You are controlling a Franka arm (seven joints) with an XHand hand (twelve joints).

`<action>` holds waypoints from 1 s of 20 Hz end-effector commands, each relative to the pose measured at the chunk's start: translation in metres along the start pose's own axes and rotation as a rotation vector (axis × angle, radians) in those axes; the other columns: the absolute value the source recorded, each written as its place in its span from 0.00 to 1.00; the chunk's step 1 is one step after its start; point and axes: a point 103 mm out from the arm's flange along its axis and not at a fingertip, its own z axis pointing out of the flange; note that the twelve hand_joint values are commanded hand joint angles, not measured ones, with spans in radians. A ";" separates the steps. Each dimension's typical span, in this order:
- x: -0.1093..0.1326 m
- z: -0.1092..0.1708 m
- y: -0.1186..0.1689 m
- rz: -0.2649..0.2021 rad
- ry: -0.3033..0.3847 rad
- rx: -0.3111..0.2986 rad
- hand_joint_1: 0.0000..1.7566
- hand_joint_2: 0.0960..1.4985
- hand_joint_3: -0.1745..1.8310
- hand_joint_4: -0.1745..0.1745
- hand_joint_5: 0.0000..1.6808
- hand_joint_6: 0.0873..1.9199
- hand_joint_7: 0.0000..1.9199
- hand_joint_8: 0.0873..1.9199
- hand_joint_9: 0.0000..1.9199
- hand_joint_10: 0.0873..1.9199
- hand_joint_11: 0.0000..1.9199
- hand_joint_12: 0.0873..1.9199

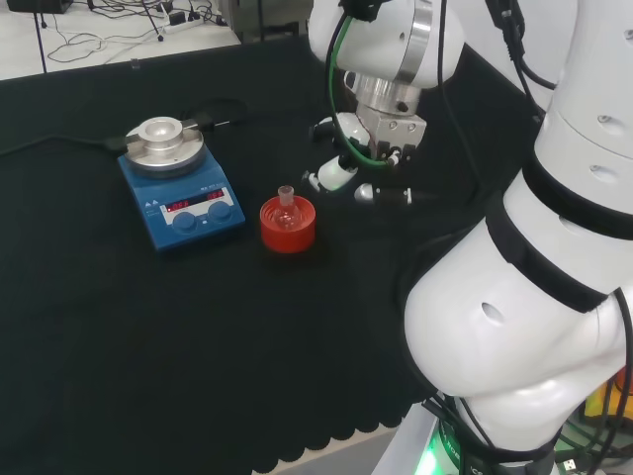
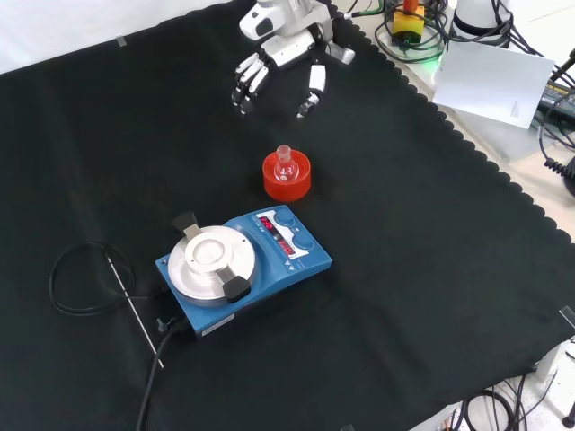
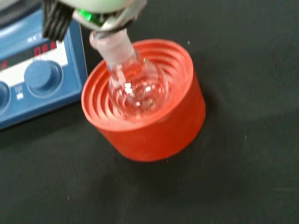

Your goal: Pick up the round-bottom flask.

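1. The round-bottom flask (image 2: pixel 286 162) sat upright in a red ribbed stand (image 2: pixel 287 176) on the black cloth (image 2: pixel 431 269), its short neck pointing up. In the front view a blue magnetic stirrer (image 2: pixel 244 262) stood just below and left of the stand.

2. The hand (image 2: pixel 274 63) hung above the cloth, apart from the flask, higher up in the front view and to the right in the head view. Its fingers (image 2: pixel 247 83) were released and spread, the thumb (image 2: pixel 311 92) set apart from them, and they grasped nothing.

3. The flask was clear glass and small against the hand. A closing pinch that met the rounded bulb rather than the neck would likely slide off, and the flask could pop out of the stand and roll.

4. The stand's wall rose around much of the bulb. Fingers coming in low would probably strike the red rim first, shoving stand and flask together across the cloth, or tipping them.

5. The stirrer stood near the stand. A push from the hand's side might drive the stand against the stirrer's blue casing.

6. If the stand gripped the bulb at all, a lift might drag it up too, then drop it.
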 end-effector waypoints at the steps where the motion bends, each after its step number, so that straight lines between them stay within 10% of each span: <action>1: 0.017 0.034 0.009 -0.031 0.101 -0.006 0.53 0.35 0.41 0.52 0.29 0.00 0.05 0.25 0.19 0.31 0.07 0.71; 20: 0.018 0.062 0.032 -0.037 0.097 -0.121 0.55 0.34 0.42 0.46 0.43 0.03 0.07 0.26 0.21 0.31 0.09 0.70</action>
